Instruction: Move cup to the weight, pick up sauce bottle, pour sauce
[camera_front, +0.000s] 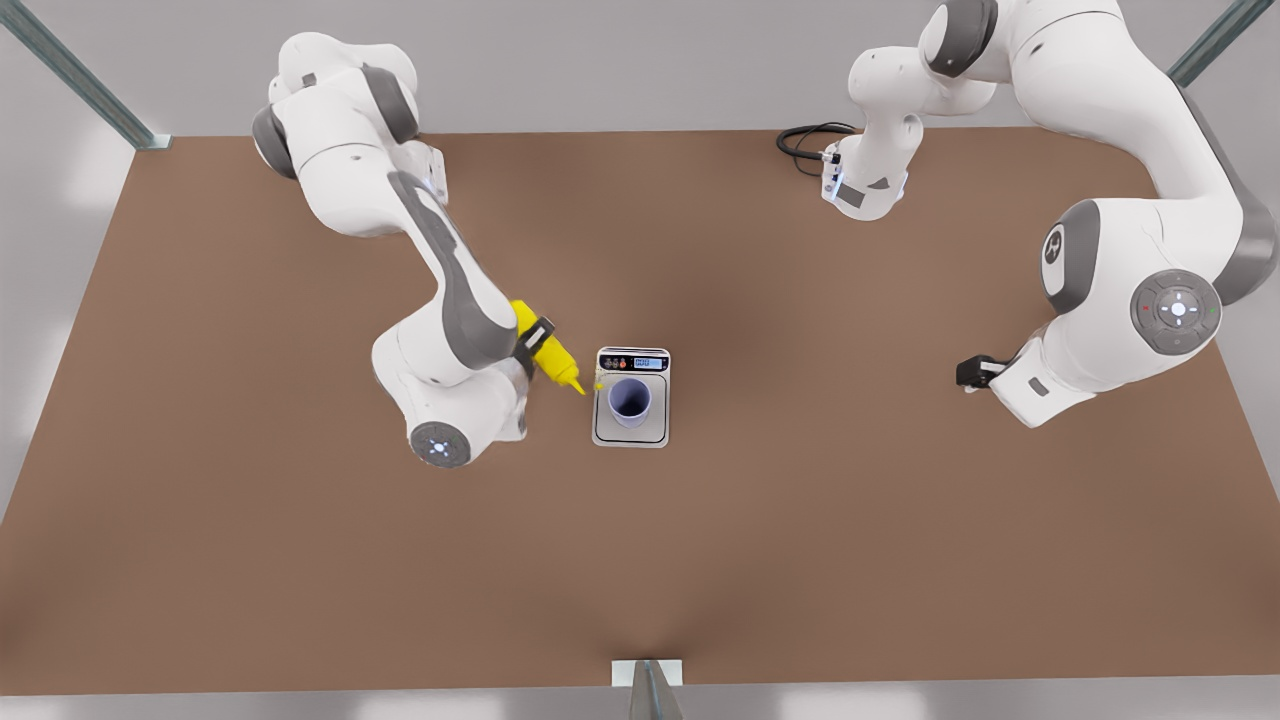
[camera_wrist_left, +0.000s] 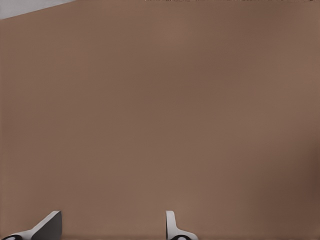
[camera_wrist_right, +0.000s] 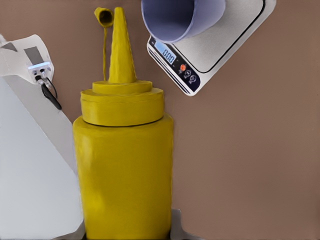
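On the desk (camera_front: 300, 560) in the front view, I see the cup (camera_front: 630, 400) standing on the weight (camera_front: 632, 432), and my right hand (camera_front: 540, 346) clamped on the tilted sauce bottle (camera_front: 548, 350), nozzle just left of the cup. My left hand (camera_front: 972, 372) waits far right. In the left wrist view its fingers (camera_wrist_left: 172, 227) stand apart, holding nothing. In the right wrist view, the bottle's yellow cap sits beside the nozzle, short of the cup's rim; I judge sauce could land on the weight.
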